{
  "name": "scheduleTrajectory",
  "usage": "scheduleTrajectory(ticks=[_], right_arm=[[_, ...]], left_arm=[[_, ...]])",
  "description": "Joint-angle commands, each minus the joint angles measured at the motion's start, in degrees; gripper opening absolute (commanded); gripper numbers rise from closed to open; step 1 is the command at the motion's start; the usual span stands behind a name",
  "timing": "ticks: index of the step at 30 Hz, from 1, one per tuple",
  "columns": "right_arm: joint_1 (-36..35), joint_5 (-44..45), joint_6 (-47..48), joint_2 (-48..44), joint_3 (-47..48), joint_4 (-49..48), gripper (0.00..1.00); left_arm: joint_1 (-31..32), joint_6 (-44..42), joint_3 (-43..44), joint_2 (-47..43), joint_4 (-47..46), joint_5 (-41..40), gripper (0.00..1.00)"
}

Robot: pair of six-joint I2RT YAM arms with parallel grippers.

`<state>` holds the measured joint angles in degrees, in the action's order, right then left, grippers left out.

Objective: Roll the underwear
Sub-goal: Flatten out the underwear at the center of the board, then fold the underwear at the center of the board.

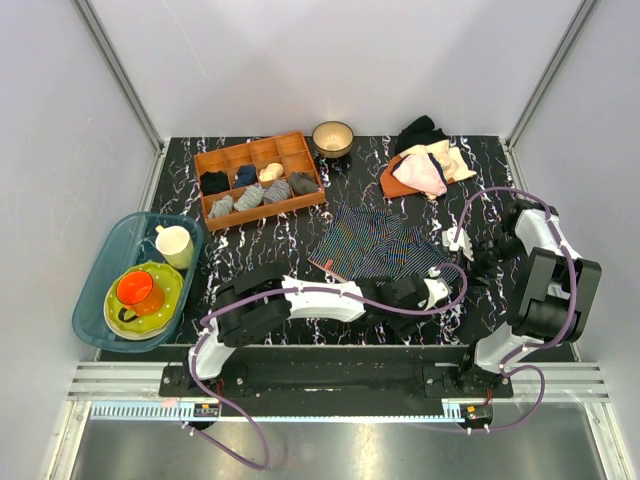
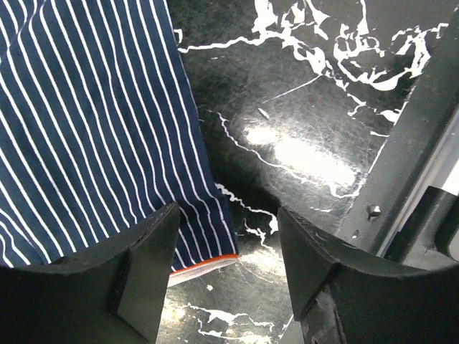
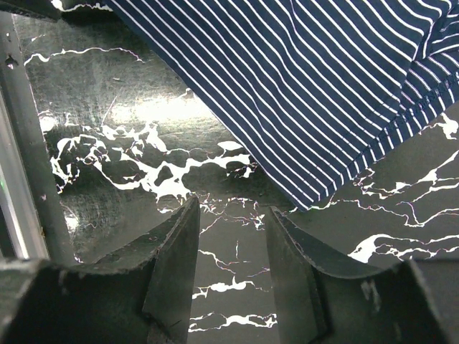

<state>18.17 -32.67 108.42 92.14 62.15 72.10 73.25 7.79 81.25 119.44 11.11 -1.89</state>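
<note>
Navy pinstripe underwear (image 1: 378, 248) spread flat, just right of center on the black marble counter (image 1: 250, 250)

Thin reddish hem (image 2: 204, 264) shows on one edge, and there's bare counter along the cloth's lower and left sides in the top view. The left gripper (image 2: 228, 244) reaches in low from the left, jaws apart over the hem corner. The right gripper (image 3: 231, 215) sits at the right corner, jaws apart over bare counter.

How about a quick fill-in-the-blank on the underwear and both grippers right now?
1. The underwear lies spread on the table, not yet ___.
2. The left gripper is ___, at the underwear's red-edged corner.
3. The right gripper holds ___.
Missing: rolled; open; nothing.
</note>
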Motion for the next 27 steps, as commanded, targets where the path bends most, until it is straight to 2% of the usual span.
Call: scheduleTrajectory(ticks=[1,8,11,12,19,22,27], right_arm=[[0.4,-2.0,2.0,0.5,0.5,1.3,0.5],[0.4,-1.8,5.0,0.4,-1.6,-1.4,0.5],[0.2,-2.6,7.8,0.2,-2.2,-2.0,0.52],[0.3,-2.7,9.4,0.1,-2.8,-2.3,0.52],[-1.6,-1.6,15.4,0.8,-4.6,-5.9,0.55],[-3.4,0.5,14.7,1.5,-5.7,-9.0,0.54],[-6.5,3.6,11.6,2.3,-8.5,-16.5,0.52]], left_arm=[[0.3,-0.1,1.4,0.6,3.4,-4.4,0.62],[0.2,-0.1,-0.9,-1.5,4.4,-5.5,0.49],[0.2,0.4,-2.2,-2.4,4.4,-5.1,0.36],[0.2,0.5,-2.5,-2.5,4.4,-5.0,0.28],[0.0,2.4,-4.5,-4.1,2.9,-3.6,0.04],[-0.1,3.0,-5.3,-4.7,2.3,-3.4,0.01],[-0.3,3.9,-6.8,-5.9,1.1,-2.1,0.0]])
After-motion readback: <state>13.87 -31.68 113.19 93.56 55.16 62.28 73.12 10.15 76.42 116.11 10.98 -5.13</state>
